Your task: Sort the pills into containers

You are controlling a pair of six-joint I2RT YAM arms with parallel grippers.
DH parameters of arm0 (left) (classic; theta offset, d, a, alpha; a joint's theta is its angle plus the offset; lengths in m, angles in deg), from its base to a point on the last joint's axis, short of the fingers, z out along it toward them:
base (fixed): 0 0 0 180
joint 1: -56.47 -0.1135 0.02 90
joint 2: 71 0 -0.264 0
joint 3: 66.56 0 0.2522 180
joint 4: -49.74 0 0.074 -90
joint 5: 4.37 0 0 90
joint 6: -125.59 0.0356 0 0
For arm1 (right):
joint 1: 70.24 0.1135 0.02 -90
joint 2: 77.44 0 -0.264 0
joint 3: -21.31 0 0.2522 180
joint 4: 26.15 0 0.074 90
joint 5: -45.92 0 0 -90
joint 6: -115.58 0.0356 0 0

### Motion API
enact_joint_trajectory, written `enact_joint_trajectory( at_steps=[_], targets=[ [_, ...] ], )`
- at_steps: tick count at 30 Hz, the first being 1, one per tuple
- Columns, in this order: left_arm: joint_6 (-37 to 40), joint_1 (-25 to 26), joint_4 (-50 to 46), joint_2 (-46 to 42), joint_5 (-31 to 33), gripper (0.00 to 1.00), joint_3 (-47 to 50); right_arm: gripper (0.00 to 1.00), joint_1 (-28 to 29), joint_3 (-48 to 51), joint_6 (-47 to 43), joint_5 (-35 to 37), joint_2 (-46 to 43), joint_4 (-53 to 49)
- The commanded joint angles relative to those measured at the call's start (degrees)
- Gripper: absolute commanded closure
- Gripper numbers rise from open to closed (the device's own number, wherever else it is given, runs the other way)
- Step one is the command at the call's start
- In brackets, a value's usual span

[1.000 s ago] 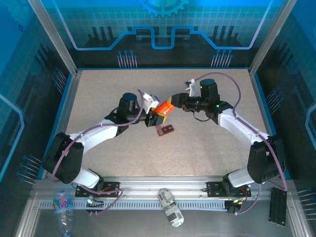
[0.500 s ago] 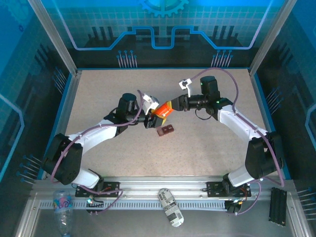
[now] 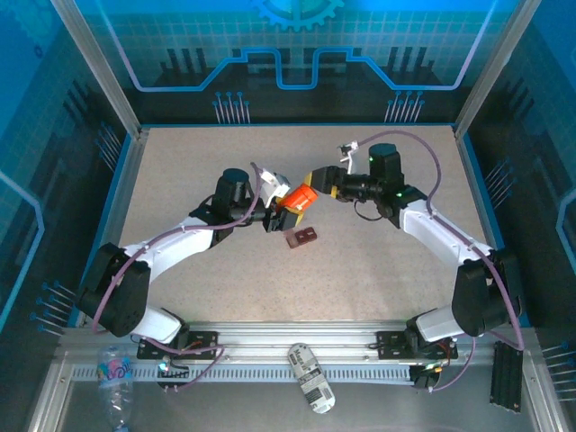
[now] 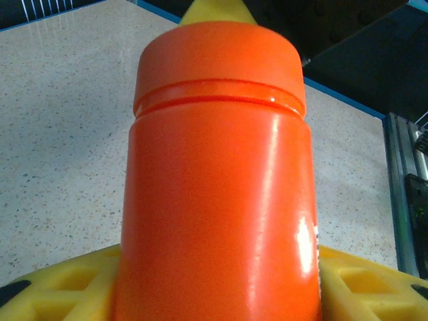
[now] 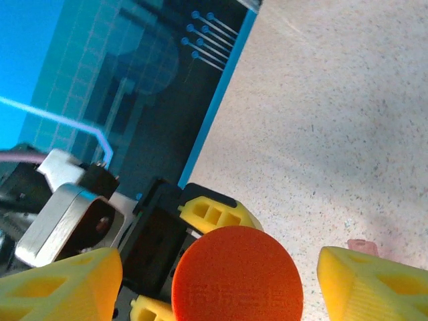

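An orange pill bottle (image 3: pixel 297 199) hangs tilted above the middle of the table, and my left gripper (image 3: pixel 281 212) is shut on its body. In the left wrist view the bottle (image 4: pixel 217 187) stands between the yellow fingers (image 4: pixel 53 284), cap still on. My right gripper (image 3: pixel 317 183) is at the cap end, open. Its yellow fingers (image 5: pixel 60 281) stand either side of the round orange cap (image 5: pixel 237 274) with a gap on each side. The containers, a small dark red-brown tray (image 3: pixel 301 237), lie on the table just below the bottle. The pills are hidden.
The speckled table (image 3: pixel 225 153) is bounded by blue walls and metal posts. Off the table, on the near rail, lie a clear plastic bottle (image 3: pixel 115 373), a white labelled bottle (image 3: pixel 310 378) and a black bar (image 3: pixel 507 376).
My right gripper, which was closed on the bottle's cap and turning at the wrist, has opened and now stands apart from the cap. The left arm and the bottle have hardly moved.
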Motion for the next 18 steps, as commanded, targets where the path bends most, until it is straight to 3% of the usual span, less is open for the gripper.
enact_joint_trajectory(
  at_steps=[1, 8, 14, 18],
  targets=[
    [1.26, 0.11, 1.37, -0.86, 0.84, 1.0, -2.57, 0.23, 3.58, -0.2, 6.56, 7.16, -1.37, 0.96],
    [0.09, 0.11, 2.63, -1.02, 1.08, 1.0, -2.12, 0.33, 5.57, 0.18, 7.26, 9.8, -1.01, 2.5],
    [-0.38, 0.12, 2.93, -1.06, 0.91, 1.0, -2.08, 0.32, 5.58, 0.85, 6.8, 11.15, -2.56, 2.23],
    [-0.57, 0.13, 2.93, -0.88, 0.91, 1.0, -2.13, 0.44, 5.57, 1.1, 6.43, 11.71, -3.3, 1.63]
  ],
)
